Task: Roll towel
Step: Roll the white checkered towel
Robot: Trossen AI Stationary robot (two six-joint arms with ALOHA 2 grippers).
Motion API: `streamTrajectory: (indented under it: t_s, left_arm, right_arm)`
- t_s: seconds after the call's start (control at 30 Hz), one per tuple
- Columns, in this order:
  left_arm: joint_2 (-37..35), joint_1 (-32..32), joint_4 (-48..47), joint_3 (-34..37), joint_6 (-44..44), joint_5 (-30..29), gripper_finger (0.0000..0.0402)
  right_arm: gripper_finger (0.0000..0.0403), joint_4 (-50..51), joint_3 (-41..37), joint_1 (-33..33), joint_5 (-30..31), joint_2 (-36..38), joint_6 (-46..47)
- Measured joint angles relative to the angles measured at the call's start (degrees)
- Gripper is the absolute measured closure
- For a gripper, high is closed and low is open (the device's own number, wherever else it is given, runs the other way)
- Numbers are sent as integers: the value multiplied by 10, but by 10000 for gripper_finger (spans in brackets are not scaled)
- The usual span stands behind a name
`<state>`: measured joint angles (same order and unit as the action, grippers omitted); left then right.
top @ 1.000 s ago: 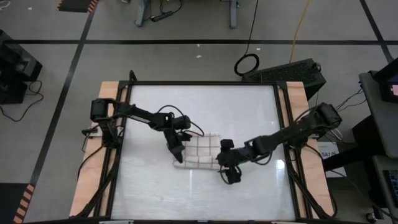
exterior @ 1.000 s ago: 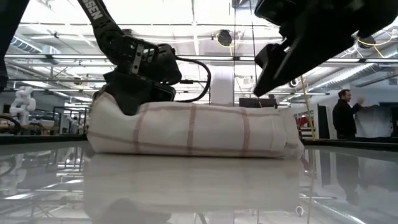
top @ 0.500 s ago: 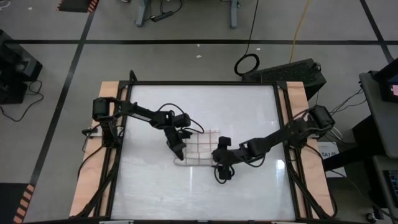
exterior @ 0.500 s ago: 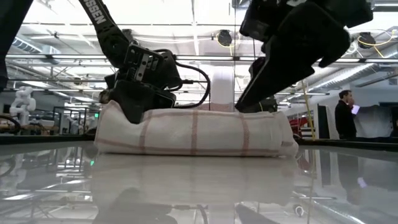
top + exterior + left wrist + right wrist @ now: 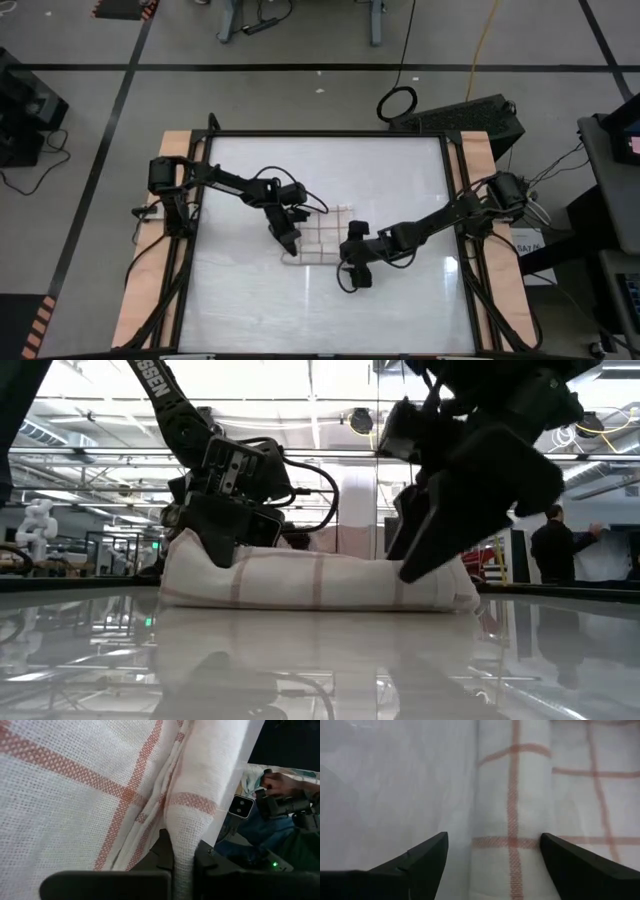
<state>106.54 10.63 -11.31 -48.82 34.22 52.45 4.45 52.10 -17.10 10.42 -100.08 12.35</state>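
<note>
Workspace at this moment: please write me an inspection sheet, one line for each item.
Surface: glossy white table with wooden side strips.
Job's things: towel, partly rolled, lying near the table's middle.
Clutter: nothing seen on the table.
Grippers: left gripper shut on the towel's edge; right gripper open, fingers astride the roll.
Cables: black cable loop and yellow cable on the floor.
Surroundings: a person stands in the room behind the table.
</note>
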Motion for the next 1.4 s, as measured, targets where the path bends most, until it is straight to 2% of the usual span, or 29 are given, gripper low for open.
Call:
streamTrajectory:
  t_s: [0.3, 0.47, 0.73, 0.87, 1.0, 1.13, 1.27, 1.4]
  left_arm:
    - [1, 0, 4, 0, 13, -1, 386]
    - [1, 0, 4, 1, 14, -4, 386]
    - [1, 0, 4, 1, 15, -7, 344]
    - [-2, 0, 5, 1, 50, -24, 328]
    - [-32, 0, -29, 4, 60, -75, 285]
    - [-69, 5, -57, 5, 78, -119, 216]
    - [-94, 7, -79, 5, 74, -122, 161]
    - [-128, 6, -77, 3, 74, -104, 145]
  right_arm:
    - [94, 2, 0, 28, -4, -12, 3]
    - [94, 4, 0, 53, -75, -25, 9]
    - [94, -4, 2, 62, -90, -45, 15]
    - [94, -3, 2, 66, -102, -46, 17]
    - [97, -3, 2, 67, -111, -47, 17]
    - [114, -4, 1, 71, -123, -47, 18]
    - [125, -3, 1, 71, -122, -47, 19]
    - [122, -2, 1, 74, -124, -47, 20]
